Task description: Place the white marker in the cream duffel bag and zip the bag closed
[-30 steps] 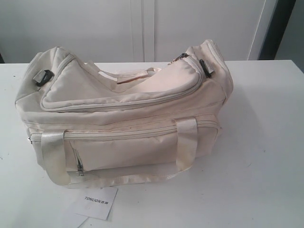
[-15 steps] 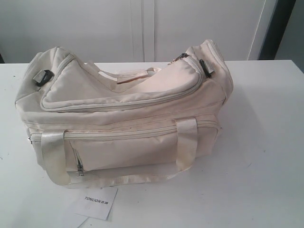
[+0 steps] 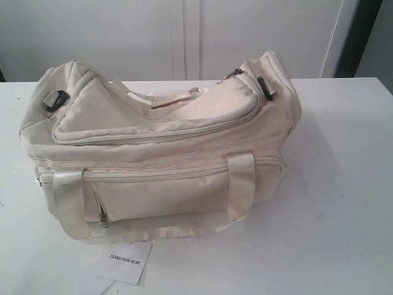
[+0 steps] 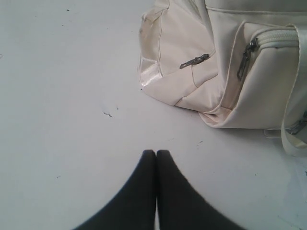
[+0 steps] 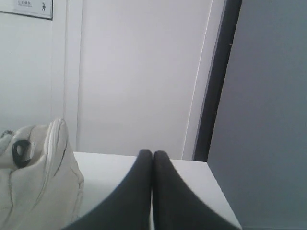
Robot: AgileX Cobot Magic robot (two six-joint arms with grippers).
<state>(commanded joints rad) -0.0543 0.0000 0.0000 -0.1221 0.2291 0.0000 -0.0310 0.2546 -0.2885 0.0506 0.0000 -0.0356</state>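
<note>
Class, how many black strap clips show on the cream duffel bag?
2: the left-end clip and the right-end clip of the cream duffel bag; others may be hidden.

I count one cream duffel bag (image 3: pixel 159 141) filling the middle of the exterior view, and one white table (image 3: pixel 344 215) under it. The bag has two black strap clips, a left clip (image 3: pixel 56 99) at upper left and a right clip (image 3: pixel 265 87) at upper right. It has two strap handles: a front handle (image 3: pixel 242 184) looping across the lower half and a rear handle (image 3: pixel 195 91) at top centre. I can make out two metal zip pulls there, a top pull (image 3: pixel 234 74) at upper right and a pocket pull (image 3: pixel 103 215) at lower left. Two paper tags lie at the bottom edge, left of centre. My grippers number two, my left gripper (image 4: pixel 156 152) and my right gripper (image 5: pixel 152 152), each with two black fingers. One wall sign (image 5: pixel 26 7) shows in the right wrist view, cut by the frame edge.
</note>
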